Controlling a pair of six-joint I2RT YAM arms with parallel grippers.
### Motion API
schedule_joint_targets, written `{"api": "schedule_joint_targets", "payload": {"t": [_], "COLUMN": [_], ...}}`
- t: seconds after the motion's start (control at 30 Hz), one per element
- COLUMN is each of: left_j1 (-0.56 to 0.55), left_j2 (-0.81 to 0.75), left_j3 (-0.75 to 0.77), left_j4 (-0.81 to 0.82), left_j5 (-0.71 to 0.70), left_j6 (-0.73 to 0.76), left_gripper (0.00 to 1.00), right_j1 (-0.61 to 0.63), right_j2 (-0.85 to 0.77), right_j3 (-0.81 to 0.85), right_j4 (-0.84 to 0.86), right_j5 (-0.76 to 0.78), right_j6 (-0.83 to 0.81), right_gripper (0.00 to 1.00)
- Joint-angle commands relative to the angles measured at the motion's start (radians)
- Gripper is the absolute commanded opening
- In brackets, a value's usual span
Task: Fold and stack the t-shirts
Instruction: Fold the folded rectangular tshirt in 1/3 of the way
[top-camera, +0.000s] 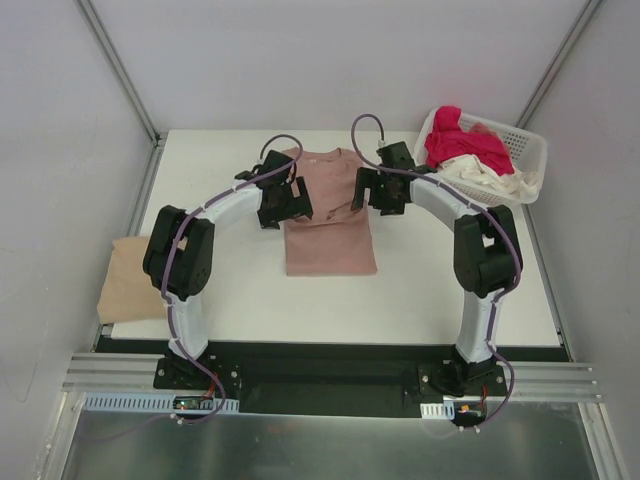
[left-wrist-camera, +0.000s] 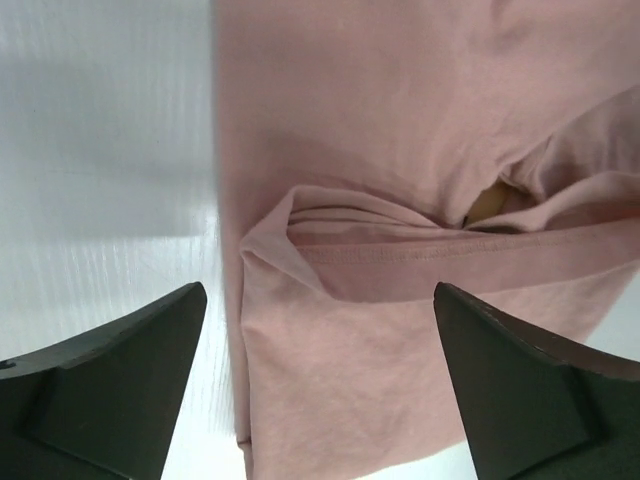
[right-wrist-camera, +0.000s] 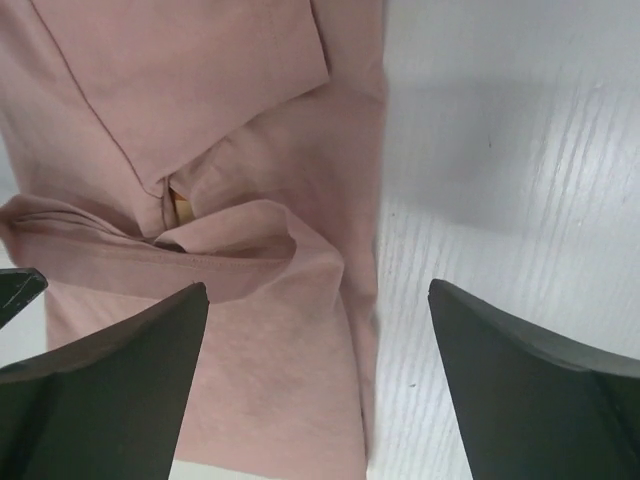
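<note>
pink t-shirt (top-camera: 330, 225): mid-table (top-camera: 430, 290) toward far edge, sleeves tucked in, not halved yet | tan t-shirt (top-camera: 130, 278): done-ish, left edge | red t-shirt (top-camera: 460, 145) + cream t-shirt (top-camera: 485, 180): untouched in basket (top-camera: 528, 150), far right corner | left end effector (left-wrist-camera: 318, 290) and right end effector (right-wrist-camera: 317, 288): wide open, holding nothing

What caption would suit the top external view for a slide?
Left gripper and right gripper, both open, above a pink t-shirt folded narrow; tan shirt left, basket of shirts right.

Light was bright and diffuse; a soft shadow lay on the table (right-wrist-camera: 470, 140), mild glare; near fingers (left-wrist-camera: 100, 400) looked blurred.
</note>
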Motion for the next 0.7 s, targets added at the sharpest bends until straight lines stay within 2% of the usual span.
{"api": "schedule_joint_targets", "payload": {"t": [0.0,0.13,0.3,0.43,0.67], "left_j1": [0.009,0.000,-0.010,-0.012,-0.010], "left_j2": [-0.156,-0.279,-0.475,-0.626,-0.819], "left_j3": [-0.038,-0.145,-0.345,-0.533,-0.690], "left_j4": [-0.018,-0.015,-0.015,-0.017,-0.017], "left_j5": [0.064,0.063,0.049,0.026,0.046], "left_j6": [-0.007,-0.036,-0.074,-0.108,-0.160], "left_gripper": [0.99,0.99,0.99,0.99,0.99], "right_j1": [0.007,0.049,0.110,0.144,0.153], "right_j2": [-0.139,-0.248,-0.212,-0.141,0.052], "right_j3": [-0.050,-0.170,-0.196,-0.132,0.082], "right_j4": [-0.006,0.056,0.111,0.127,0.119], "right_j5": [-0.046,-0.102,-0.199,-0.211,-0.161], "right_j6": [-0.008,0.005,0.029,0.039,0.041], "right_gripper": [0.97,0.97,0.97,0.97,0.97]}}
